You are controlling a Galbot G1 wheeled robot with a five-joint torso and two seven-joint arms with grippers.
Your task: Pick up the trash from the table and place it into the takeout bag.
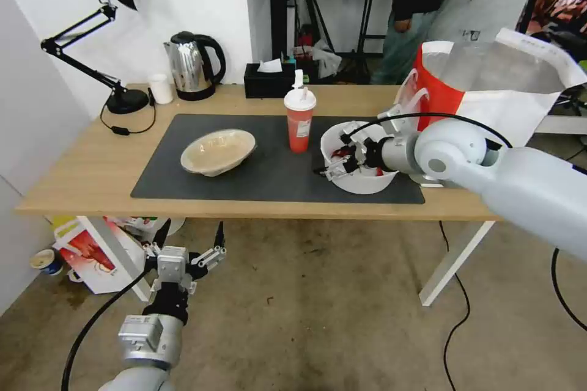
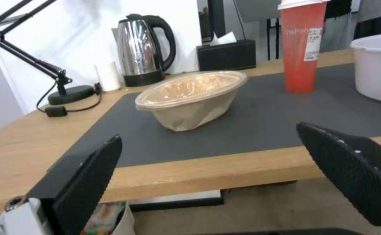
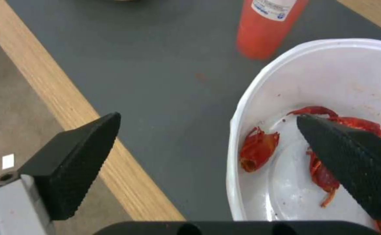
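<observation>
My right gripper [image 1: 333, 166] is at the white bowl [image 1: 359, 182], spread wide and straddling its near-left rim: one finger [image 3: 351, 160] hangs inside over the red crayfish scraps [image 3: 260, 148], the other finger [image 3: 75, 156] sits outside over the grey mat [image 1: 269, 165] and the table [image 1: 79, 177] edge. Nothing pinched; I can't tell if a pad touches the rim.

The white bowl stands on the right end of the mat, near the front edge. The red cup [image 1: 299, 117] with lid and straw is upright just behind and to the left of it, apart from it. The beige bowl [image 1: 217, 151] sits tilted on the left part of the mat, well apart from the other two.

The takeout bag [image 1: 489, 88] stands open at the right end of the table, just behind the white bowl, silvery lining showing, handles hanging on the side facing the bowl.

My left gripper [image 1: 188, 244] is parked in front of the table, a little above the height of its top, fingers spread, holding nothing. It points at the beige bowl.

Kettle [image 1: 192, 65], tissue box [image 1: 268, 79] and desk lamp [image 1: 104, 30] line the back edge.
</observation>
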